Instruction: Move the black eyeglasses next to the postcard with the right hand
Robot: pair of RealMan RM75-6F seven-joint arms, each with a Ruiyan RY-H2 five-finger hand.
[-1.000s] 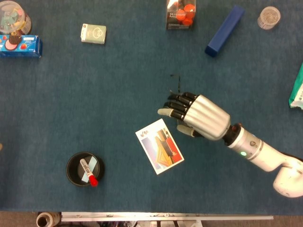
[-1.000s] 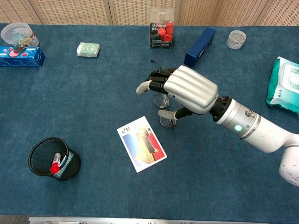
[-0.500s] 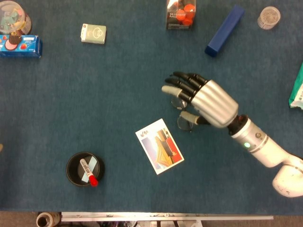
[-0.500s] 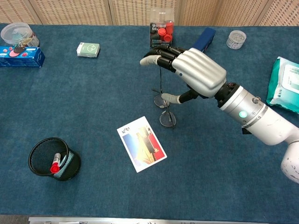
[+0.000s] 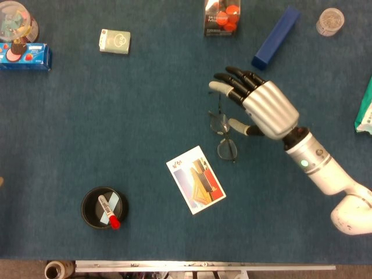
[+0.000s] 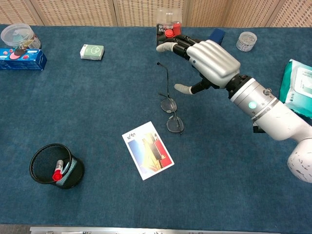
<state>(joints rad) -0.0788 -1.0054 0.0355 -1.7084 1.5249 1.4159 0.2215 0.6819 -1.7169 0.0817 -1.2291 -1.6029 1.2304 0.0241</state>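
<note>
Around the work area, the blue carpeted table [image 5: 116, 104] carries a long dark-blue rectangular box [image 5: 276, 38] and a clear package of red and orange items [image 5: 221, 17] along the far edge, with a small clear lidded jar [image 5: 330, 21] at the far right corner and a teal soft pack [image 6: 298, 87] at the right edge; a pale green card box [image 5: 115, 41] lies far left of centre, beside a blue biscuit packet [image 5: 24, 56] and a round clear tub [image 5: 16, 20] at the far left; a black mesh cup [image 6: 54, 165] holding a red-capped marker [image 5: 108, 212] stands near the front left. Nothing lies between the black eyeglasses [image 5: 224, 136] and the postcard [image 5: 196, 179]: the thin wire frame with two round lenses rests on the carpet just beyond the card's far right corner, near it but not touching, one temple arm [image 6: 167, 78] running away toward the far edge. Above and just right of the eyeglasses, the right hand [image 5: 261, 104] hovers released, its silver ribbed back uppermost, dark fingers [image 5: 235, 84] with pale tips extended and apart toward the far left, thumb [image 6: 184, 88] pointing out beside the frame; in the chest view a gap shows between thumb and lenses, so the hand holds nothing. Its white cylindrical forearm [image 6: 273, 114] bears a green indicator light. Finally, the postcard is a flat glossy rectangle with a white border, lying at an angle; the left hand does not appear in either view
</note>
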